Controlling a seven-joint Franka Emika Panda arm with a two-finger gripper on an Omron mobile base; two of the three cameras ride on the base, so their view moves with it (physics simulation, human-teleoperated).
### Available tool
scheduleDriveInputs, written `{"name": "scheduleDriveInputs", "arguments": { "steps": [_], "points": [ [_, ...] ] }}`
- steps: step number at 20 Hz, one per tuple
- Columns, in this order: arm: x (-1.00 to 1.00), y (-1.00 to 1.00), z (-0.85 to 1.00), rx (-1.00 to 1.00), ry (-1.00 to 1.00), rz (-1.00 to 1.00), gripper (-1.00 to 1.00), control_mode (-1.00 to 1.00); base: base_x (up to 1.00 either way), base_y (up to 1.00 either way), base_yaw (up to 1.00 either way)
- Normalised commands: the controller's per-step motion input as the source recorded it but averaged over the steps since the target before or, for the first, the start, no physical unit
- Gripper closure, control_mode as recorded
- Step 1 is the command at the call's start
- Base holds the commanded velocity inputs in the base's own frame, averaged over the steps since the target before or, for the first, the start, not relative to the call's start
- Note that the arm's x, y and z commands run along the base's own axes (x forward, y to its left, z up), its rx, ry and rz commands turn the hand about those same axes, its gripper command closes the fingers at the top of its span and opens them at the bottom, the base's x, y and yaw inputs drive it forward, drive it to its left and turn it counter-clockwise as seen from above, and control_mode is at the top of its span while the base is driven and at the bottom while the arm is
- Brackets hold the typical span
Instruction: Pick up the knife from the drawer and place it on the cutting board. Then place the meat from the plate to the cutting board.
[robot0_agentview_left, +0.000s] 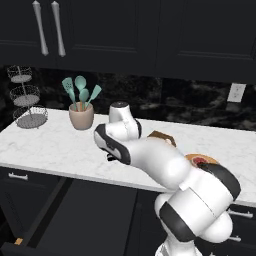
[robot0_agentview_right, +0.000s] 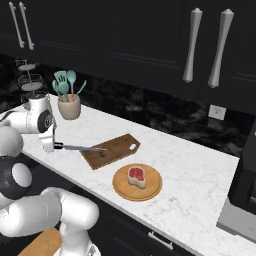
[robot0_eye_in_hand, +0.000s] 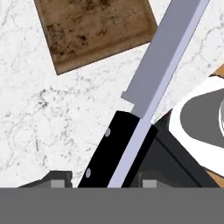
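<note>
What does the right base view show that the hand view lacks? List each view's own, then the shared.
Right base view alone: the red raw steak on the round tan wooden plate, and the beige utensil pot.
Hand view alone: the rivets on the handle.
Shared: the black-handled silver-bladed knife in the end effector, and the brown wooden cutting board.

We see teal utensils in a tan crock beside a wire stand on the marble counter.
</note>
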Motion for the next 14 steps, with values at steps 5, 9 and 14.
{"name": "scheduleDriveInputs", "arguments": {
  "steps": [5,9,14],
  "points": [
    [0.86,-0.49,-0.16,0.0,0.0,0.01,1.0,-1.0,0.0,0.0,0.0],
    [0.65,-0.56,-0.34,0.0,0.0,0.04,1.0,-1.0,0.0,0.0,0.0],
    [0.81,-0.21,-0.4,0.0,0.0,0.13,1.0,-1.0,0.0,0.0,0.0]
  ]
}}
